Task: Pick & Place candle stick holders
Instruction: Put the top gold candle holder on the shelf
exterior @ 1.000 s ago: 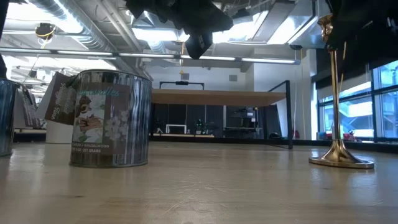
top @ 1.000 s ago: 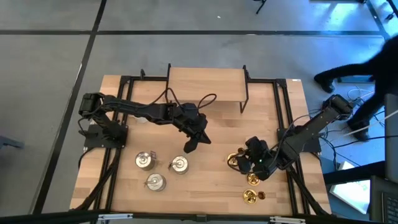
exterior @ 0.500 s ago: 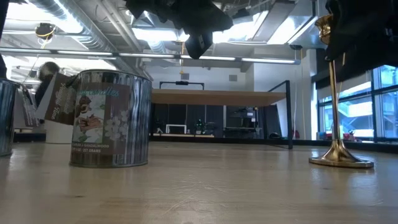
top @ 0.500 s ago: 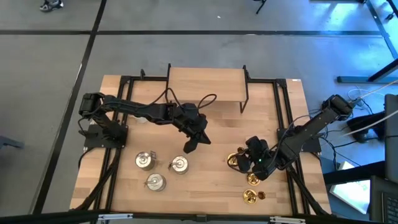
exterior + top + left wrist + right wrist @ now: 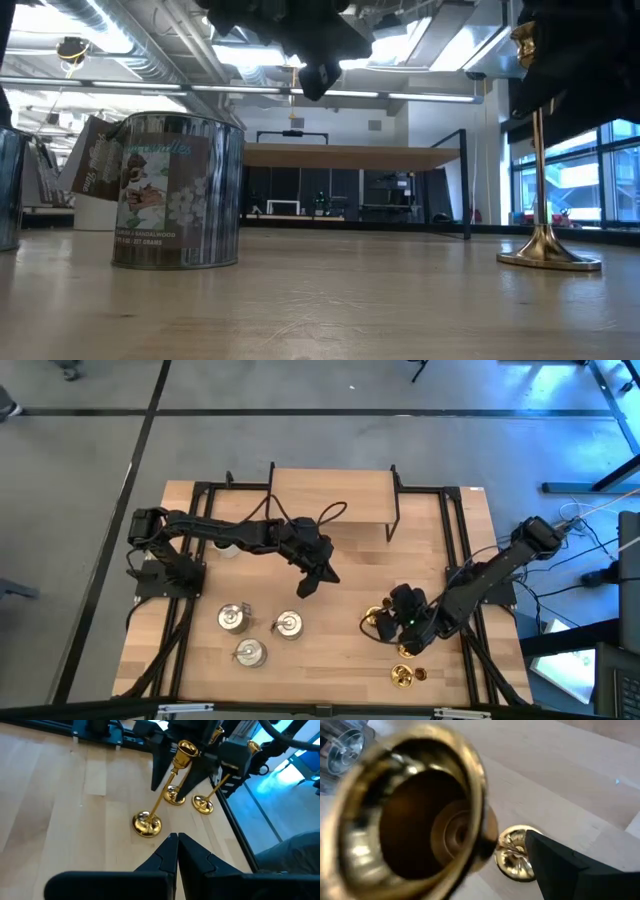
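Note:
Three gold candle stick holders stand at the table's right near side: one [image 5: 378, 622] by its round base, two more [image 5: 405, 648] [image 5: 403, 677] nearer the front edge. My right gripper [image 5: 388, 622] is open, slanting down over the first gold holder [image 5: 172, 770], one finger on each side of its slim stem below the cup [image 5: 420, 805]; I see no touch. Three squat silvery holders [image 5: 233, 619] [image 5: 288, 624] [image 5: 248, 652] stand at the near left. My left gripper [image 5: 305, 590] hovers shut above the table's middle, holding nothing.
A raised wooden shelf [image 5: 330, 495] on a black frame stands at the far middle. Black rails [image 5: 455, 560] run along both sides of the table. Bare wood lies between the silvery group and the gold group. The labelled silvery holder [image 5: 175, 190] stands close to the low camera.
My right gripper has sunk lower around the upright gold holder, still open; the holder has stayed in place on its base.

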Action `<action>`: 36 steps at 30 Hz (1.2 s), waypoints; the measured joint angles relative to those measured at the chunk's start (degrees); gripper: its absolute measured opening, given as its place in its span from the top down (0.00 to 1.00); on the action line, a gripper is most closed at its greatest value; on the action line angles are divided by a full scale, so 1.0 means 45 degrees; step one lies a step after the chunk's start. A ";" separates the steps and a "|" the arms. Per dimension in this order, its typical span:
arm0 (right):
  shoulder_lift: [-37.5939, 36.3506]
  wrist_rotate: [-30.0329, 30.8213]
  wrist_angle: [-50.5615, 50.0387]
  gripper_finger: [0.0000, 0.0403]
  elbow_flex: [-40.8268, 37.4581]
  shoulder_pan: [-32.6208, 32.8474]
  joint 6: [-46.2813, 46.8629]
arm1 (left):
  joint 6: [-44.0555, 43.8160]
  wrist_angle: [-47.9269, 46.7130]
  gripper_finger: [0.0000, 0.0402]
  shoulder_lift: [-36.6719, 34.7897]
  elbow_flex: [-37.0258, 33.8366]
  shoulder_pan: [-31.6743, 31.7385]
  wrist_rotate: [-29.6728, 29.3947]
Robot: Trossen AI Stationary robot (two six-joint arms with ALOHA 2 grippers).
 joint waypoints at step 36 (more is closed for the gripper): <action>0.0754 0.0345 -0.0162 0.82 0.0000 -0.0017 0.0835 | -0.0011 -0.0001 0.99 0.0000 0.0000 -0.0034 -0.0033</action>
